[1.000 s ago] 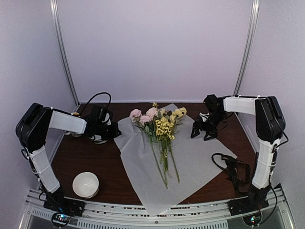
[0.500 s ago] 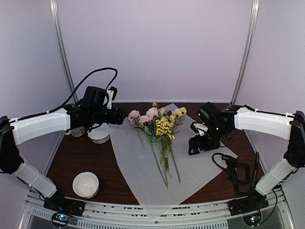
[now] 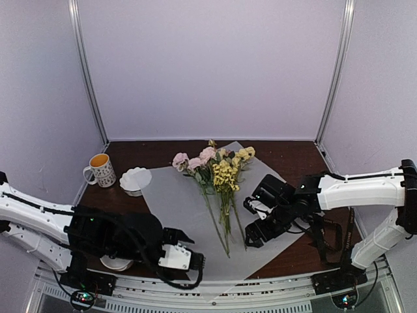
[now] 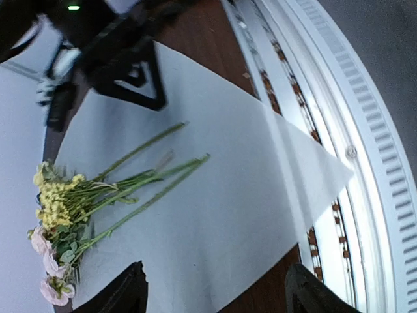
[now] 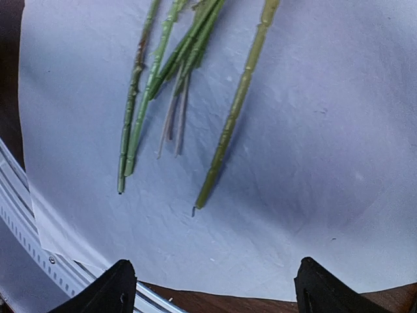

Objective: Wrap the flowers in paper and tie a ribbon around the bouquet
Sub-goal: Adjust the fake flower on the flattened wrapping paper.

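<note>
dark wood table (image 3: 163, 151) in a pale-walled booth. paper (image 3: 182, 208) lies flat at centre with the flowers (image 3: 221, 175) on it, blooms far, stem ends near. right gripper (image 3: 253, 229) hovers above the paper just right of the stem ends, jaws wide, nothing between; its arm reaches in low from the right. left gripper (image 3: 190, 260) is at the paper's near left edge, jaws wide, empty; its arm lies low along the near edge, covering most of a bowl (image 3: 114, 264). paper's near corner overhangs the rail (image 3: 260, 287)
</note>
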